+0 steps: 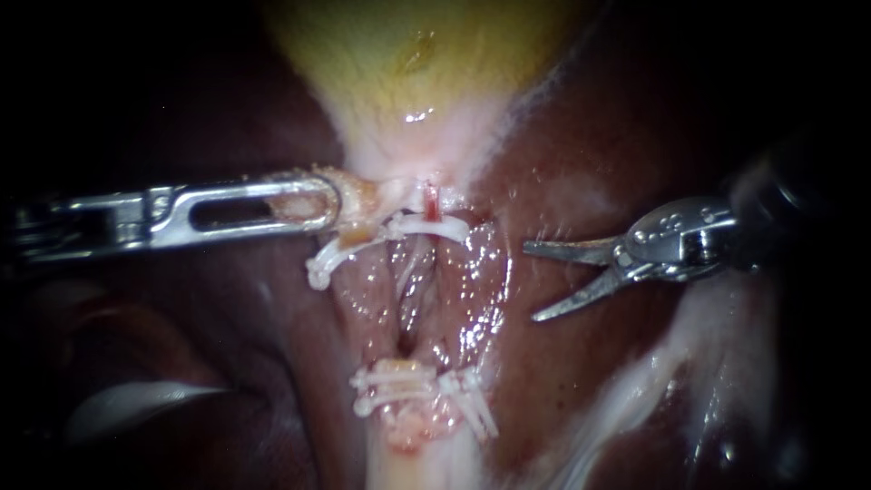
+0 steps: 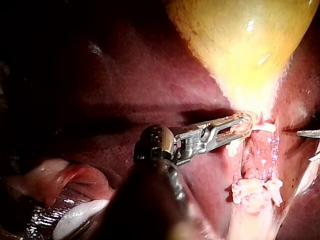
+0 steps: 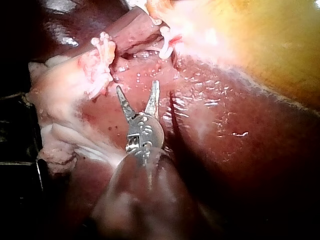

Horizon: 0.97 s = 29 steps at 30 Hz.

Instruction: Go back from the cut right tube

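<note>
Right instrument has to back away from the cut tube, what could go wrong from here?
1. The right instrument has its blades open close to the liver; pulled back like that, a tip might scrape it.
2. The left instrument grips tissue beside the upper clips; a tug there could strain them.

Yellow gallbladder (image 1: 408, 54), dark-red liver (image 1: 617, 136) — white clips (image 1: 399, 388).
</note>
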Available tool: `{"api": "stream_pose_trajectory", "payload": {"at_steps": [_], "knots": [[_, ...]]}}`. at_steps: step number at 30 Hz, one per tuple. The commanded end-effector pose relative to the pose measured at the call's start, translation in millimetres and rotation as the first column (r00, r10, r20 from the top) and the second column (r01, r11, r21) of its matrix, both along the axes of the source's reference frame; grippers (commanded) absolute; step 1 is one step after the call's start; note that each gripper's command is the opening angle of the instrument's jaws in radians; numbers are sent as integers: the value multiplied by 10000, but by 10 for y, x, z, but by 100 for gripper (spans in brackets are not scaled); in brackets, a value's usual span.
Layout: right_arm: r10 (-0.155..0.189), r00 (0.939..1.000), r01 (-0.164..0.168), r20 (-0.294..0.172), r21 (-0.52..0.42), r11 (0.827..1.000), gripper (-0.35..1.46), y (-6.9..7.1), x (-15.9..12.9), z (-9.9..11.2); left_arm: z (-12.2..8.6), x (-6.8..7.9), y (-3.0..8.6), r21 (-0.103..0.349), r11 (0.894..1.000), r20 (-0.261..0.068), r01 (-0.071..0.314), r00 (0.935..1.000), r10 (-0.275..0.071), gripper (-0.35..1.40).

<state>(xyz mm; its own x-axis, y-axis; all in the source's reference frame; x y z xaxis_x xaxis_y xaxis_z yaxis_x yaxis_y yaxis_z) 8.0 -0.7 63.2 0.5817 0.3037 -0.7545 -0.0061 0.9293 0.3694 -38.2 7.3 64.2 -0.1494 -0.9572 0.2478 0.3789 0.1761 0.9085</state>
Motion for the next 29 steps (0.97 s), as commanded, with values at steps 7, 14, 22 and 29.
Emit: {"api": "stream_pose_trajectory", "payload": {"at_steps": [7, 14, 22, 29], "knots": [[-13, 10000, 13, -4, 7, 10000, 145, -1, -1, -1, 31, -28, 3, 92, 9999, -326, -71, 9994, 74, -35], [7, 10000, -7, -25, 6, 10000, 145, -1, -2, -1, 60, -47, 3, 28, 9998, -545, -182, 9983, 183, -35], [50, 10000, -50, -20, 3, 10000, 145, 1, -4, -3, 62, -49, 2, 43, 9998, -596, -203, 9980, 205, -35], [75, 10000, -75, -38, 8, 10000, 145, 1, -4, -5, 62, -50, 2, 44, 9998, -597, -201, 9980, 203, -35]]}}
